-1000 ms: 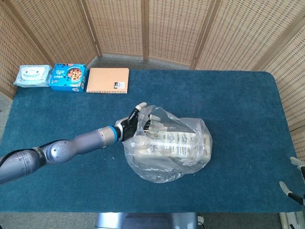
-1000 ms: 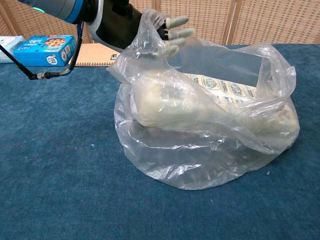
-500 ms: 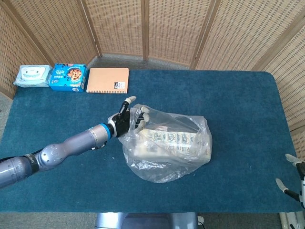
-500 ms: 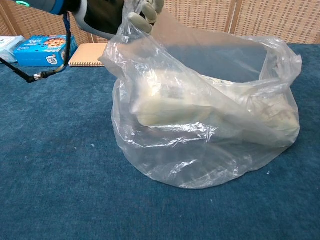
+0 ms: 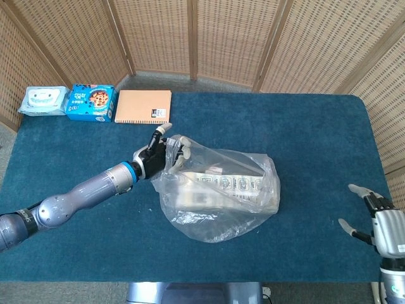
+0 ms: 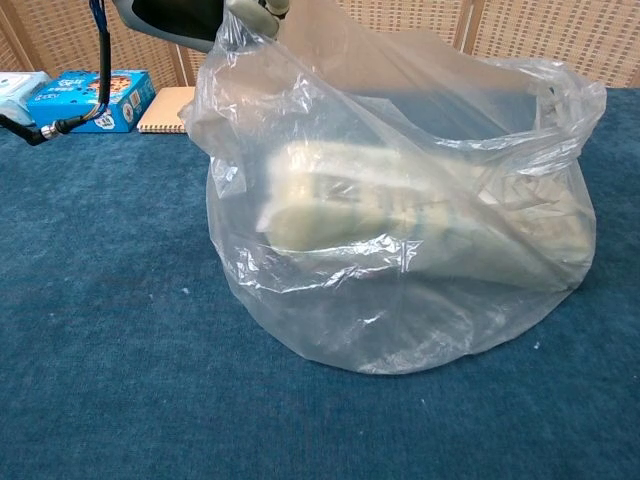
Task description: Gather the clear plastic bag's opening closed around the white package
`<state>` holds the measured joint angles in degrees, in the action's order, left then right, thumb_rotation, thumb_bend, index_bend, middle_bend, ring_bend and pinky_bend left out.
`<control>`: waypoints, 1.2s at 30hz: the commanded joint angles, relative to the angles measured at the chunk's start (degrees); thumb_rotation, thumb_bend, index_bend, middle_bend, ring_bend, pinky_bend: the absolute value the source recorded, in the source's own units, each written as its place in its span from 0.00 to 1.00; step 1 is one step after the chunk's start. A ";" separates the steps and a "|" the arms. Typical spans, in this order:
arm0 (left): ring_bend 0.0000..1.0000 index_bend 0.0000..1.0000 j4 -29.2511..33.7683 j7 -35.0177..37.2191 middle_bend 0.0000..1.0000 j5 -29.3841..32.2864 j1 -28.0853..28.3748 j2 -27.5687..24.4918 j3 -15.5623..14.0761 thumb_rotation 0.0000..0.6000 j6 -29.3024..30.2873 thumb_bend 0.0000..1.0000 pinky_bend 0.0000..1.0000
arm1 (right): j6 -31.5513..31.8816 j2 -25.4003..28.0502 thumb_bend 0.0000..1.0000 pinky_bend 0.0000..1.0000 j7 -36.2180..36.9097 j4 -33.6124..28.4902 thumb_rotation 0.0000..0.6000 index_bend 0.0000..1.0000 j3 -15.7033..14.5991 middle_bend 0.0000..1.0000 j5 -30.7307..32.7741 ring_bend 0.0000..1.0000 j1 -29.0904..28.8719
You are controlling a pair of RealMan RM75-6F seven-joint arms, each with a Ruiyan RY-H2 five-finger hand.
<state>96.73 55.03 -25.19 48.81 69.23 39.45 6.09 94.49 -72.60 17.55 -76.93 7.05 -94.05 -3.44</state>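
The clear plastic bag (image 5: pixel 215 190) stands on the blue table with the white package (image 5: pixel 221 189) lying inside it; the package carries a printed label strip. My left hand (image 5: pixel 158 155) grips the bag's upper left rim and holds it lifted. In the chest view the bag (image 6: pixel 400 220) fills the middle, the package (image 6: pixel 400 215) shows through the film, and only the left hand's underside (image 6: pixel 200 15) shows at the top edge. My right hand (image 5: pixel 373 218) hovers open at the table's right front corner, far from the bag.
At the back left of the blue table (image 5: pixel 304 126) lie an orange notebook (image 5: pixel 143 106), a blue snack box (image 5: pixel 90 102) and a pack of wipes (image 5: pixel 43 100). Wicker screens stand behind the table.
My left hand has pulled the bag's rim up and to the left, so the bag stands taller. The right hand has moved farther into view at the right front corner.
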 commanded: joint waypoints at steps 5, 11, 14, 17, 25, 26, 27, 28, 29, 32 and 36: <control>0.71 0.51 1.24 -0.69 0.63 -0.66 -0.51 -0.48 1.48 0.00 0.22 0.34 0.80 | -1.21 -3.64 0.17 0.34 -0.36 -0.21 1.00 0.21 1.34 0.29 -2.19 0.32 -4.63; 0.71 0.51 1.39 -0.70 0.63 -0.57 -0.24 -0.49 2.07 0.00 -0.04 0.34 0.80 | -1.66 -5.82 0.16 0.34 -0.60 -0.46 1.00 0.22 1.95 0.29 -2.70 0.32 -6.80; 0.71 0.51 1.50 -0.84 0.63 -0.68 -0.04 -0.37 2.56 0.00 0.27 0.34 0.80 | -2.11 -7.26 0.15 0.34 -0.45 -0.40 1.00 0.23 2.15 0.29 -2.72 0.32 -7.98; 0.71 0.51 1.61 -0.94 0.63 -0.63 0.44 -0.37 2.76 0.00 0.66 0.34 0.80 | -1.92 -8.77 0.14 0.34 -0.91 -0.41 1.00 0.23 2.39 0.29 -2.88 0.32 -8.89; 0.71 0.51 0.54 -2.67 0.63 -1.42 4.28 -0.41 1.19 0.00 0.16 0.34 0.79 | -2.93 -13.31 0.14 0.34 -3.24 -1.83 1.00 0.23 2.97 0.29 -3.29 0.32 -12.21; 0.71 0.51 0.37 -2.97 0.63 -1.61 4.71 -0.44 0.75 0.00 -0.19 0.34 0.78 | -2.80 -13.62 0.14 0.34 -3.40 -2.08 1.00 0.23 3.01 0.29 -3.30 0.32 -12.37; 0.71 0.51 0.13 -3.20 0.63 -1.74 5.13 -0.48 0.34 0.00 -0.69 0.34 0.78 | -2.71 -13.91 0.14 0.34 -3.56 -2.36 1.00 0.23 3.05 0.29 -3.28 0.32 -12.53; 0.71 0.51 -0.22 -3.36 0.63 -1.79 5.64 -0.43 -0.08 0.00 -1.14 0.34 0.77 | -2.73 -14.17 0.13 0.34 -3.74 -2.76 1.00 0.23 3.04 0.29 -3.20 0.32 -12.72; 0.71 0.51 -0.46 -3.46 0.63 -1.84 5.97 -0.28 -0.32 0.00 -1.36 0.34 0.76 | -2.71 -14.37 0.13 0.34 -3.84 -3.12 1.00 0.23 3.04 0.29 -3.18 0.32 -12.87; 0.71 0.51 -1.36 -4.62 0.63 -2.98 6.81 0.29 -0.86 0.00 -3.18 0.35 0.75 | -2.74 -14.98 0.13 0.34 -4.27 -3.97 1.00 0.24 3.06 0.29 -2.97 0.32 -13.30; 0.70 0.51 -2.51 -6.33 0.63 -4.73 7.02 1.03 -0.78 0.00 -6.24 0.35 0.73 | -2.84 -15.30 0.13 0.33 -4.43 -4.78 1.00 0.24 3.02 0.29 -2.69 0.32 -13.66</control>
<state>94.86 49.55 -29.06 55.66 69.84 38.68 1.27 91.72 -87.85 13.16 -81.52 10.08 -96.83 -17.00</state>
